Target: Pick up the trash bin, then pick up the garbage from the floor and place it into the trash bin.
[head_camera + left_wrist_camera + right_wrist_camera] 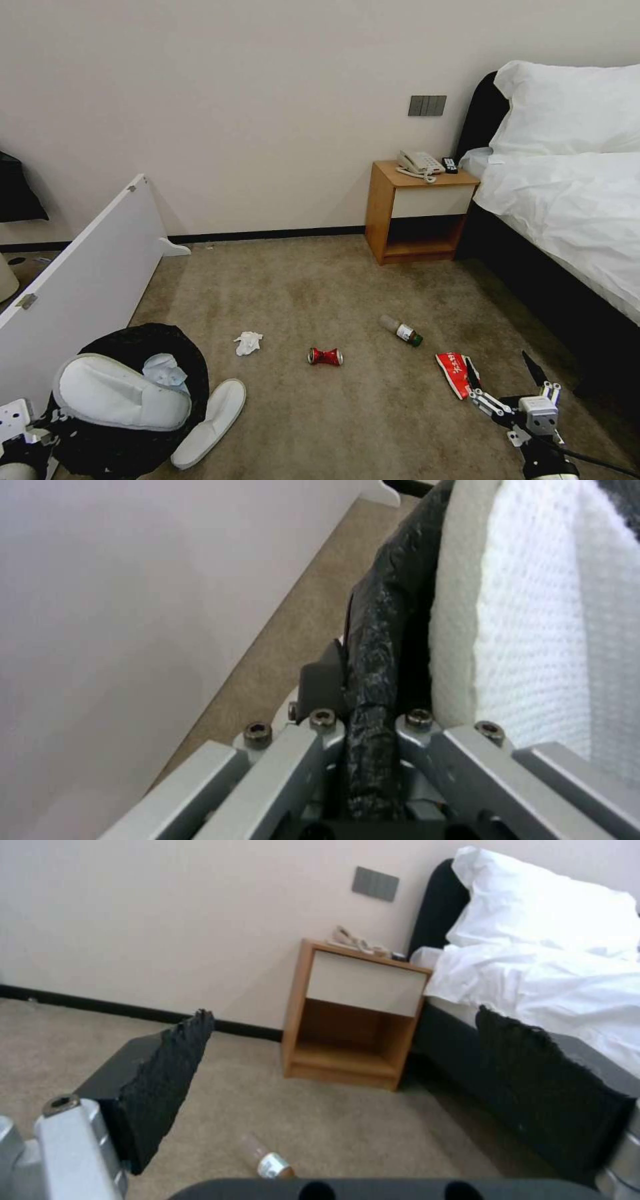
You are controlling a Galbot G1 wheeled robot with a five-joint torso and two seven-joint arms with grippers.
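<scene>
We are holding the bin (133, 393) at our lower left, our left claw (370, 760) clamped on its black-bagged rim; one slipper (117, 393) and a crumpled light-blue item (163, 370) are already lying across its mouth, and a second slipper (210, 420) is resting on the carpet (320, 293), touching the bin's side. Our right claw (510, 383) is hovering at our right with its pads spread wide and nothing between them. The relation that matters here: the red packet (455, 373) is lying on the floor well below that claw's left pad, a little ahead of it, its long axis running toward us and slightly rightward. The bottle (401, 331) is lying farther ahead and to the left, slanting across our line of reach, cap end nearer us; it also shows beneath the claw in the right wrist view. The crushed can (325, 357) and a loose tissue (248, 343) are lying farther left, between the two arms. We are judging the right arm the nearer one for packet and bottle, since the left is occupied with the bin.
</scene>
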